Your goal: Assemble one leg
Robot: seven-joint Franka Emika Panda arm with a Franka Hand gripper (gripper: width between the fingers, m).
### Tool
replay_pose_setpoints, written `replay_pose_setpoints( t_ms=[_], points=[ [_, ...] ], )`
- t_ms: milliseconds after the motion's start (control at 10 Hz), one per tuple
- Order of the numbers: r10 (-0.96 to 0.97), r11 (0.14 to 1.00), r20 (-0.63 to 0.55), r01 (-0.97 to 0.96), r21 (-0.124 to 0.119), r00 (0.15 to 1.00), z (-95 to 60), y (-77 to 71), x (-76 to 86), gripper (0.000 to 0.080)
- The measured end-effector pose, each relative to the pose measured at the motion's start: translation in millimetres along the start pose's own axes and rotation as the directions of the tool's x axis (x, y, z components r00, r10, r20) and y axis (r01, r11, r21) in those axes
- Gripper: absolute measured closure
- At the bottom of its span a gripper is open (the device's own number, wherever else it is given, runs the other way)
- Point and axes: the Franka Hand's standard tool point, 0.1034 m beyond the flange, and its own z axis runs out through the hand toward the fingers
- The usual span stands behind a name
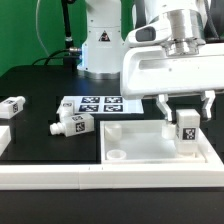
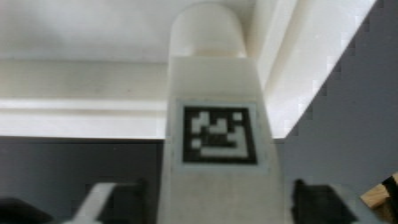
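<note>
My gripper (image 1: 186,112) is shut on a white leg (image 1: 186,130) with a black-and-white tag on its face. It holds the leg upright over the right part of the large white square panel (image 1: 140,136). The leg's lower end is at or just above the panel's floor near its right rim; I cannot tell whether it touches. In the wrist view the leg (image 2: 217,110) runs straight out from between my fingers (image 2: 111,205), its tag facing the camera. Its far end is over the panel (image 2: 89,60) near a raised rim. My gripper (image 2: 217,208) presses it from both sides.
Three more tagged legs lie on the black table, one at the exterior view's far left (image 1: 12,107) and two nearer the middle (image 1: 72,124). The marker board (image 1: 95,104) lies behind them. The panel has a round socket (image 1: 117,155) at its near left corner.
</note>
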Motion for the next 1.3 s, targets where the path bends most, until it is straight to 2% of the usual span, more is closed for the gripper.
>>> replay_pose_setpoints(
  t_ms=[100, 200, 400, 600, 800, 900, 1200, 1300],
  points=[
    [-0.001, 1.000, 0.002, 0.001, 0.000, 1.000, 0.1, 0.0, -0.3, 0.0272],
    [0.005, 1.000, 0.044, -0.005, 0.002, 0.999, 1.1, 0.6, -1.9, 0.0188],
    [0.030, 0.999, 0.147, -0.032, 0.009, 0.989, -3.1, 3.1, 15.5, 0.0157],
    [0.085, 0.996, 0.345, -0.094, 0.010, 0.935, -0.4, -0.1, 14.4, 0.0152],
    [0.106, 0.992, 0.476, -0.123, 0.004, 0.873, 0.8, -2.1, 10.4, 0.0151],
    [0.112, 0.991, 0.517, -0.131, 0.001, 0.849, 2.3, 2.2, 10.1, 0.0151],
    [0.132, 0.989, 0.503, -0.145, -0.014, 0.854, 6.0, 9.0, 4.7, 0.0151],
    [0.132, 0.989, 0.503, -0.145, -0.014, 0.854, 6.1, 9.3, 4.9, 0.0277]
  ],
)
